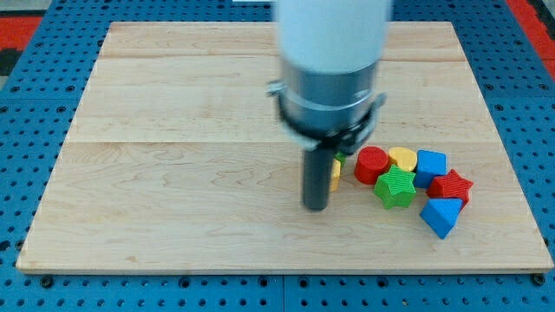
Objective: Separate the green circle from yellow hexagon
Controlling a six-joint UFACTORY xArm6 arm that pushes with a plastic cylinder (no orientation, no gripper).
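The yellow hexagon (335, 173) and a green sliver (340, 159), likely the green circle, peek out just right of my tip (315, 206), touching the rod. No gripper exists here. Other blocks cluster rightward on the surface (173, 173).

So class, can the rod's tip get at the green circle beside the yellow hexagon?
Probably yes. My tip is right beside the yellow hexagon, with a green sliver, presumably the circle, just above; the rod hides most of both.
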